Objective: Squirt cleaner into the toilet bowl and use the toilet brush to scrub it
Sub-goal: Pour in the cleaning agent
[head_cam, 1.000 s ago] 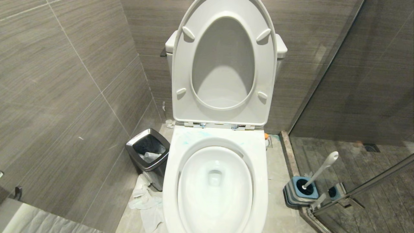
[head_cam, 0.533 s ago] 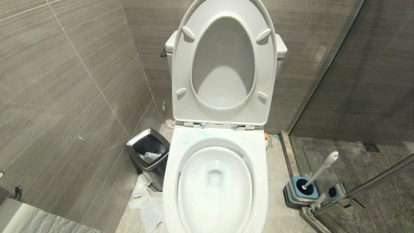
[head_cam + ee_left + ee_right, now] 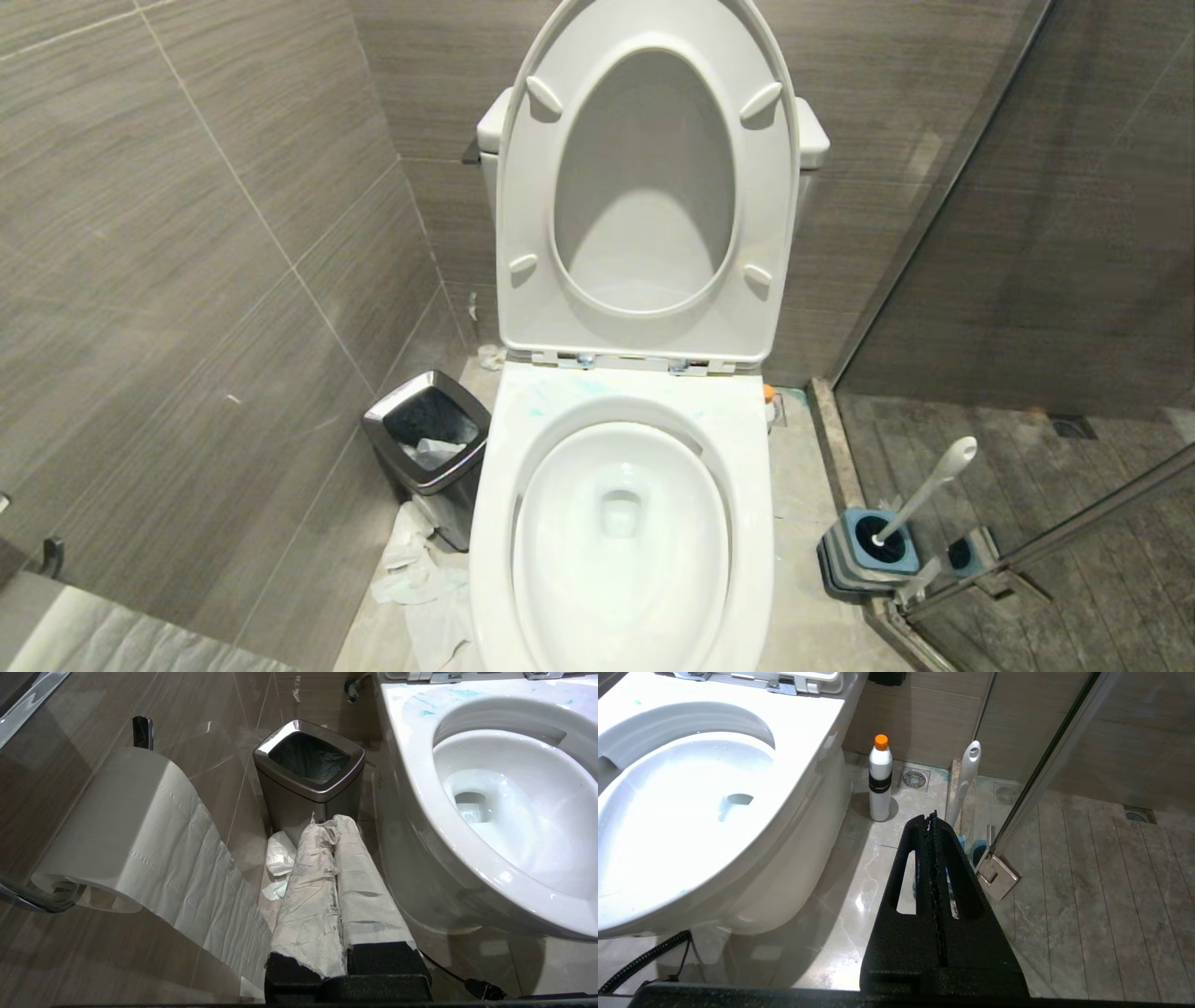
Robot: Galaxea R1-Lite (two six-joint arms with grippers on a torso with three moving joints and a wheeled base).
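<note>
Hanging low beside the toilet bowl (image 3: 714, 812), the right hand (image 3: 931, 819) had its fingers pressed together and held nothing. The cleaner bottle (image 3: 880, 781), white with an orange cap, stood upright on the floor just ahead of that hand, near the bowl's right flank, long axis vertical. The toilet brush (image 3: 966, 779) sat a little further toward the glass shower door (image 3: 1045, 765), handle leaning up out of its holder (image 3: 864, 551); in the head view the handle tilted up and away toward the shower side.

The left hand (image 3: 329, 823) was on the bowl's other side, fingers wrapped in tissue and closed, empty, pointing at the steel-rimmed bin (image 3: 309, 765) with the toilet roll (image 3: 126, 830) beside it. The bowl lay between it and both tools.

Blue-green smears showed on the rim behind the basin. The seat (image 3: 644, 187) stood raised.

Judgement: the right arm was clearly the nearer one for either bottle or brush; reaching the bottle probably called for a side-on grasp around its upright body.
</note>
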